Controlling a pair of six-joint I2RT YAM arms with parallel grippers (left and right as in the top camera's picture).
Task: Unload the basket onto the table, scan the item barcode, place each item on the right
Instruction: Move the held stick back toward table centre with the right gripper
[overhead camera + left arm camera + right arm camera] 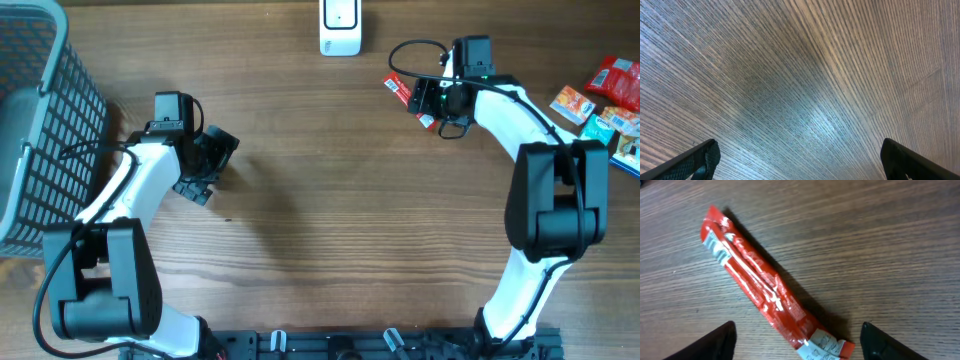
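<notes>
The item, a long red snack packet point(755, 282), lies flat on the wooden table and runs diagonally through the right wrist view. Its near end carries a white printed patch point(822, 347); I cannot make out barcode lines on it. My right gripper point(797, 332) is open, with one finger on each side of that near end and neither touching it. From overhead, the packet point(402, 90) pokes out left of the right gripper point(432, 102). A white scanner point(340, 27) stands at the table's far edge. My left gripper point(207, 165) is wide open over bare wood point(800, 150).
A grey wire basket point(40, 120) fills the far left side. Several coloured snack packets point(600, 105) lie in a cluster at the right edge. A black cable point(410, 48) loops above the right wrist.
</notes>
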